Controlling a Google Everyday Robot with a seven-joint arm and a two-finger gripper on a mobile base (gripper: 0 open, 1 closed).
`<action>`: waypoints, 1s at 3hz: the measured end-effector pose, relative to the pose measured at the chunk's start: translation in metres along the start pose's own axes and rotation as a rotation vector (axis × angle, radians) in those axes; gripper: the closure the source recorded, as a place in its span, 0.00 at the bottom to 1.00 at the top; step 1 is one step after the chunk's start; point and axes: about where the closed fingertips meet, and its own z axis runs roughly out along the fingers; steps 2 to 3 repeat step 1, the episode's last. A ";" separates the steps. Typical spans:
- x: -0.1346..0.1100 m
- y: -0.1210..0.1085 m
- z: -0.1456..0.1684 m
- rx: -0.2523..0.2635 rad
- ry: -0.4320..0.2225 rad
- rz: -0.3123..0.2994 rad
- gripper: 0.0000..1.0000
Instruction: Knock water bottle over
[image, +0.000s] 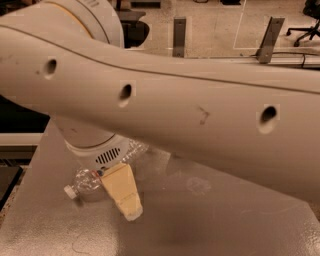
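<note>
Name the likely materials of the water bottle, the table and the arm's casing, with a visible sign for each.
The water bottle: clear thin plastic, ribbed, see-through. The table: perhaps dull grey metal or laminate, soft sheen, smudges. The arm casing: seemingly moulded off-white plastic, smooth. The gripper sits right over the lying bottle.

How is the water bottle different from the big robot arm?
The water bottle is small and see-through; the arm is huge and solid cream. The bottle lies on its side on the table; the arm stretches above it. The gripper sits right over the bottle. Both are rounded.
</note>
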 end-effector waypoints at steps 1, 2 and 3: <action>0.000 0.000 0.000 0.000 0.000 0.000 0.00; 0.000 0.000 0.000 0.000 0.000 0.000 0.00; 0.000 0.000 0.000 0.000 0.000 0.000 0.00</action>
